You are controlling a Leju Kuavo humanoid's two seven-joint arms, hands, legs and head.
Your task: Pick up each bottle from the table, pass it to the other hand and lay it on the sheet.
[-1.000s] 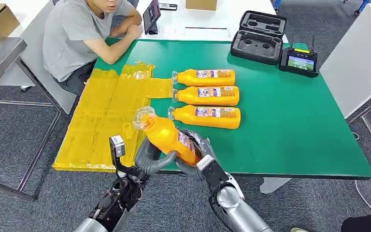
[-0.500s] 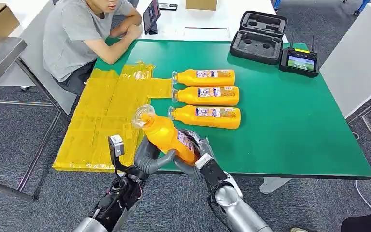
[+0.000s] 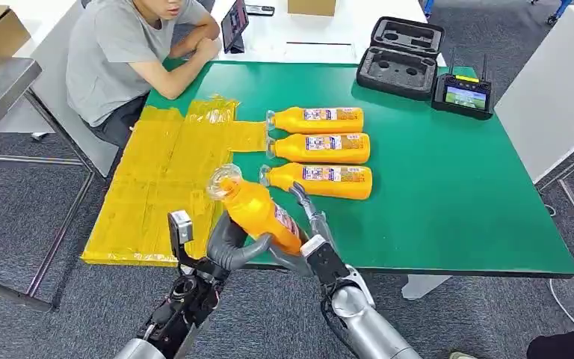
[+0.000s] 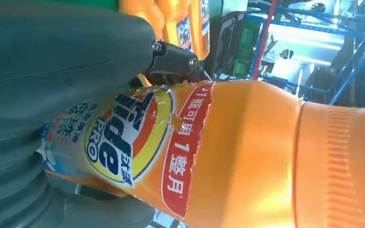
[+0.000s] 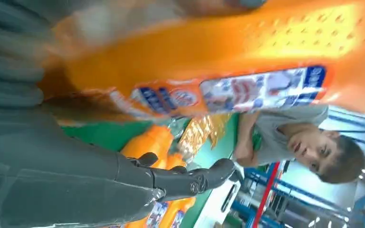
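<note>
left hand (image 3: pixel 228 238) gripping, right hand (image 3: pixel 308 224) fingers spread

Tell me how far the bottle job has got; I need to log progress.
Done: no bottle lies on the yellow sheet yet. In hand: the left hand grips one orange detergent bottle, while the right hand has its fingers extended off it. Left: laying this one down, then the three bottles on the green table.

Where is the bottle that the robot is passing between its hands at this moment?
In the head view, the lifted bottle is tilted over the table's near edge, between the yellow sheet and the nearest lying bottle, gripped by the left robot hand.
</note>
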